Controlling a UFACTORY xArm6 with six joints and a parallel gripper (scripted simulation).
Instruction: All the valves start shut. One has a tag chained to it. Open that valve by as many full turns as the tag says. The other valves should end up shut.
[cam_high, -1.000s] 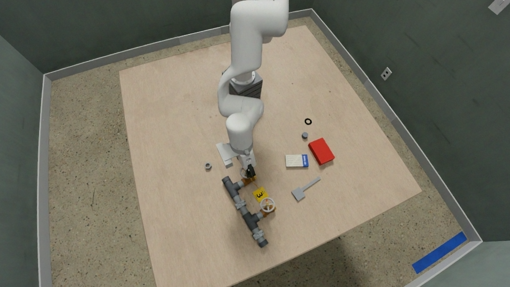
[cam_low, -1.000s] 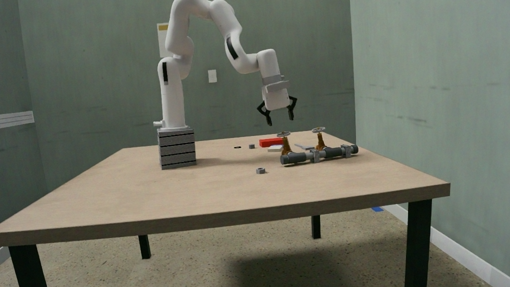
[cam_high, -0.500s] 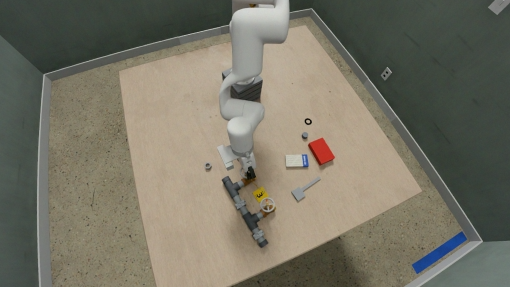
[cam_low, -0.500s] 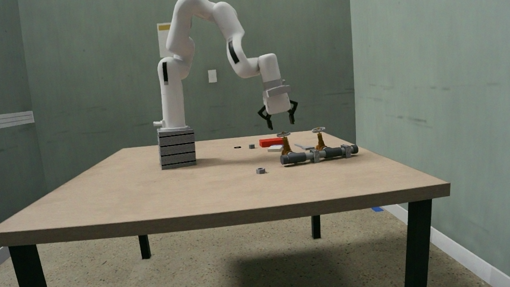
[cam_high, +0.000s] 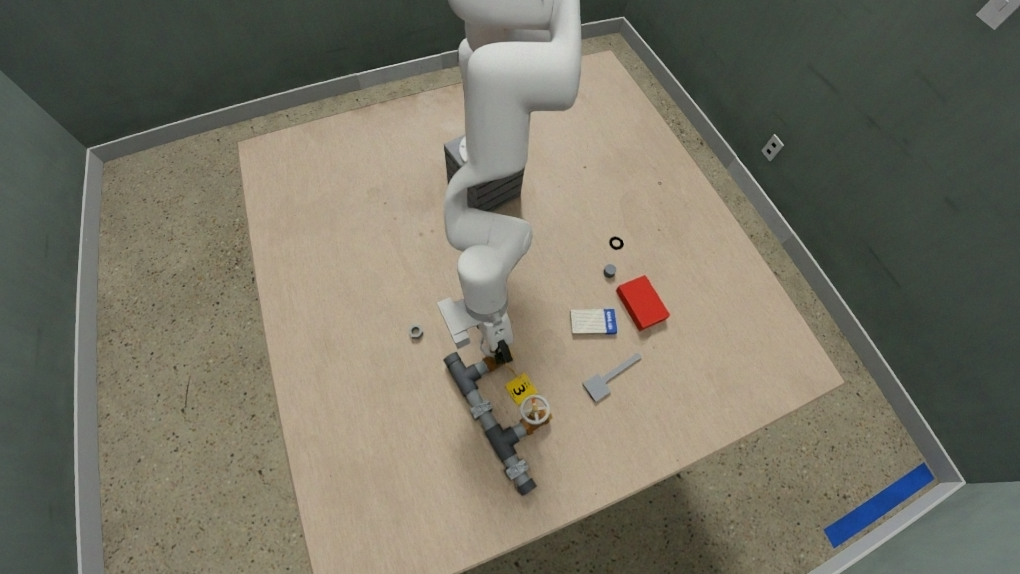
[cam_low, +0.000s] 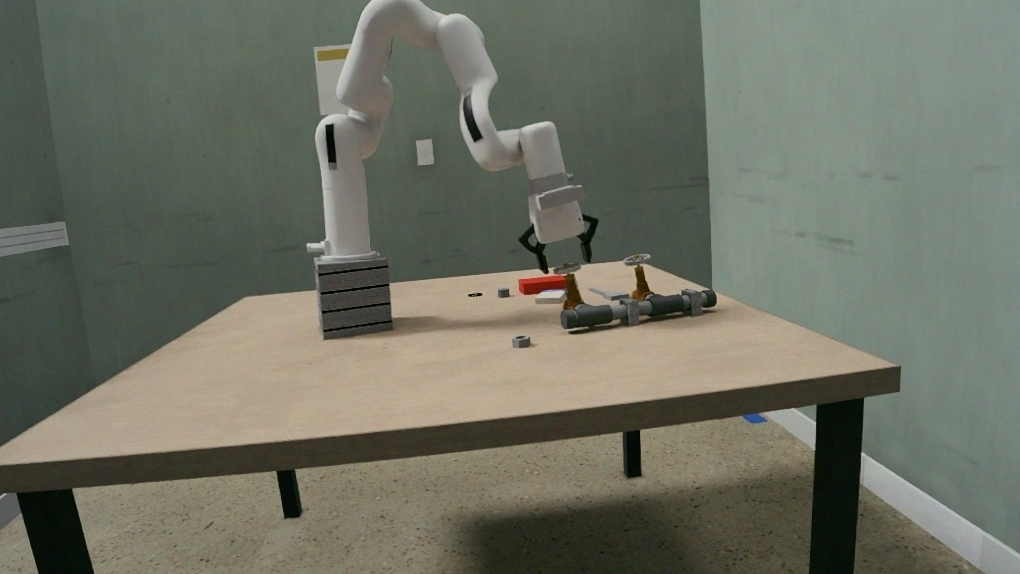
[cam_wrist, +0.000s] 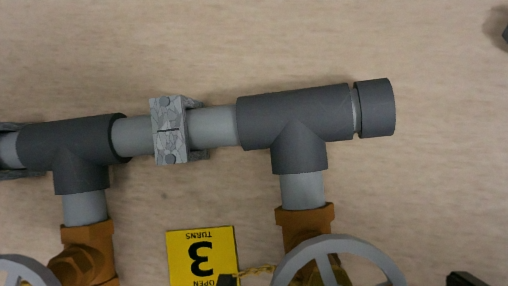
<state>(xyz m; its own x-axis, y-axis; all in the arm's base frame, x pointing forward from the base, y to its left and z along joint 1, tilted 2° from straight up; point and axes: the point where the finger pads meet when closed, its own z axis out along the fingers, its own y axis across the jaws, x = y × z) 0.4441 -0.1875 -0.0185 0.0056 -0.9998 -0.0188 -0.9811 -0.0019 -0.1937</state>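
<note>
A grey pipe manifold (cam_high: 487, 417) (cam_low: 613, 312) (cam_wrist: 295, 115) lies on the table and carries two brass valves with grey handwheels. A yellow tag (cam_high: 519, 389) (cam_wrist: 201, 255) reading "3, open turns" is chained to the valve nearer the arm; its handwheel (cam_low: 567, 268) (cam_wrist: 332, 242) shows in the side and wrist views. The other valve's handwheel (cam_high: 530, 410) (cam_low: 636, 259) (cam_wrist: 20, 267) sits farther along the pipe. My gripper (cam_high: 499, 351) (cam_low: 565, 262) (cam_wrist: 346, 280) is open and empty. It points down just above the tagged handwheel, fingers either side, and hides most of that handwheel in the overhead view.
A grey nut (cam_high: 415, 332) (cam_low: 520, 341) lies left of the pipe end. To the right are a white card box (cam_high: 593, 321), a red block (cam_high: 642, 302) (cam_low: 542, 285), a grey scraper (cam_high: 609, 378), a small grey cylinder (cam_high: 609, 270) and a black ring (cam_high: 616, 247).
</note>
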